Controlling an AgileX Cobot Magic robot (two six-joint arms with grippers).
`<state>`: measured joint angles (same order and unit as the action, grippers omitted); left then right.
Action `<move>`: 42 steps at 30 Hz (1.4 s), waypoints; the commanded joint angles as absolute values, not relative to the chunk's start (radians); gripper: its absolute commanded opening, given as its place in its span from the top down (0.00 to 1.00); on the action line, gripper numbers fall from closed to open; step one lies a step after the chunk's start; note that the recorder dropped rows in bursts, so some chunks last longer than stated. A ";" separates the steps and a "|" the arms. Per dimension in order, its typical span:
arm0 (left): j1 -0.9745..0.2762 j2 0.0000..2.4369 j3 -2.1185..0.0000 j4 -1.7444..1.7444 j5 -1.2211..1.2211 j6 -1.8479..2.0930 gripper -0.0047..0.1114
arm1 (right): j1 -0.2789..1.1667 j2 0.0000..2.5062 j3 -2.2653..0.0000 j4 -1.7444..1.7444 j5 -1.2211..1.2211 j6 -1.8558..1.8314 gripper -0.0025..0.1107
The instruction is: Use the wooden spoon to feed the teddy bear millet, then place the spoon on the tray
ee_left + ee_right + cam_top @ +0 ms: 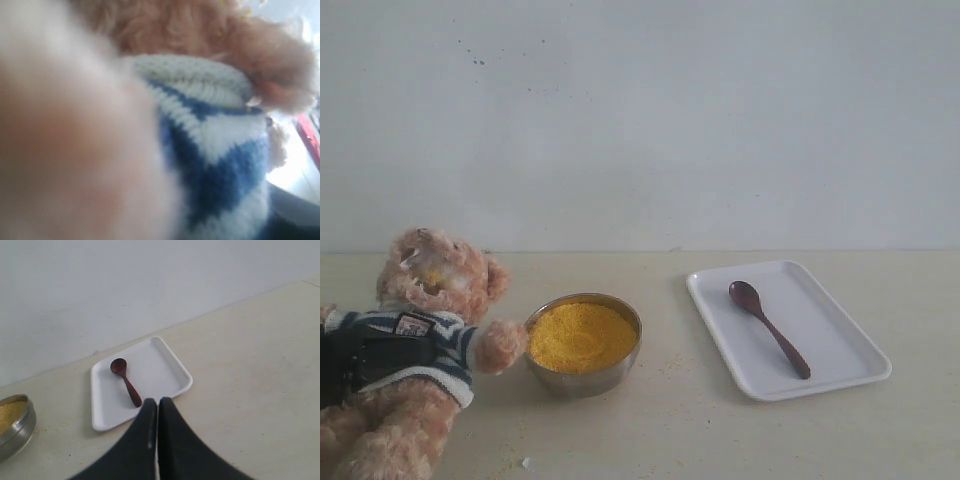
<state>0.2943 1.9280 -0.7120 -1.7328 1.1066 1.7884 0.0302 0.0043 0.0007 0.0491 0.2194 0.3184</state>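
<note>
Small dark reddish-brown wooden spoon (768,326) lying diagonally on the flat white rectangular tray (840,350), near the round steel bowl (582,378) of yellow millet (582,336). The left hand (370,355) clasps the torso of the light-brown plush teddy bear (430,285) in its striped shirt; the right hand (158,401) is clenched and empty above the desk (720,440).

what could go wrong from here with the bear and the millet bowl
1. The teddy bear has a paw right at the rim of the steel bowl, which is heaped with millet. If the left gripper on its torso shifts or lets go, the bowl may get knocked and spill.
2. The right gripper is shut and aimed at the tray edge. If it descends like that, it might bump the tray or the wooden spoon.
</note>
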 commanded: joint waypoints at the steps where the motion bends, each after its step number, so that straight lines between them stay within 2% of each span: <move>1: 0.290 1.927 -0.740 -1.744 1.054 1.815 0.93 | 0.032 0.000 0.000 0.030 0.215 0.317 0.98; 22: 0.236 2.024 -0.784 -1.744 0.983 1.810 0.92 | 0.032 0.000 0.000 0.030 0.207 0.317 0.98; 25: 0.236 2.024 -0.784 -1.744 0.983 1.810 0.84 | 0.032 0.000 0.000 0.030 0.207 0.317 0.98; 31: 0.236 2.024 -0.784 -1.744 0.983 1.794 0.57 | 0.032 0.000 0.000 0.030 0.207 0.317 0.98; 39: 0.236 2.024 -0.784 -1.744 0.983 1.714 0.27 | 0.032 0.000 0.000 0.030 0.207 0.317 0.98; 42: 0.236 2.024 -0.784 -1.744 0.983 1.672 0.21 | 0.032 0.000 0.000 0.030 0.207 0.317 0.98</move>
